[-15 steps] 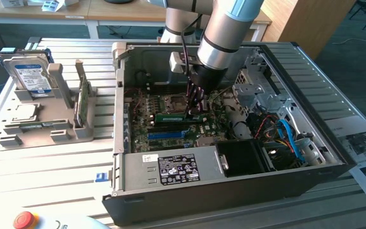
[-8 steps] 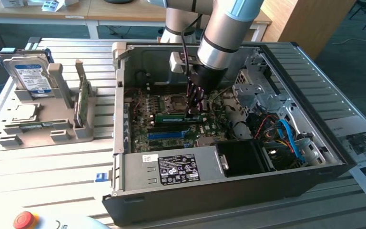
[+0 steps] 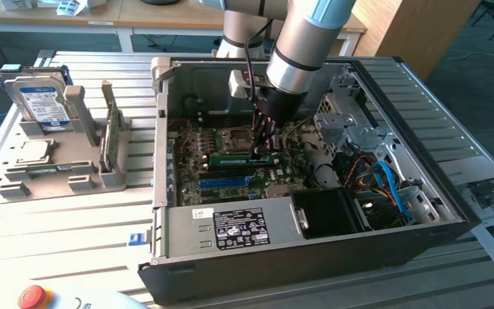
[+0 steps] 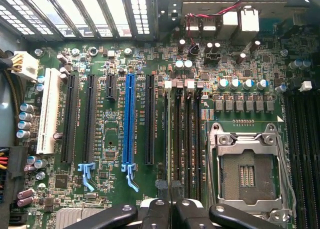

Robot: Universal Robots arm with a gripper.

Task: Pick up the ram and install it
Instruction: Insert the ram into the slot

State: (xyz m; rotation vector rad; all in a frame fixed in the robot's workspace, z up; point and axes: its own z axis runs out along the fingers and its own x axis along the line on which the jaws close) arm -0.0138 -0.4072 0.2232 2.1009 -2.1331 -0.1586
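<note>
Reaching steeply down into the open computer case (image 3: 229, 267), the arm sets its hand (image 3: 264, 153) over the memory slots (image 4: 186, 139), fingers (image 4: 163, 190) pinched almost together. Whether they grip anything is hard to make out. The ram (image 3: 229, 154) stands on edge just beside the fingertips, its length running across the exterior view along the slots.

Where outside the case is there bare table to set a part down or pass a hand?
Bare slatted table lies between the grey fixture, the side of the case and the red button. The table at the exterior view's right carries printed sheets. Inside the case it is crowded: the tool stands over the memory slots, with cables beside.
</note>
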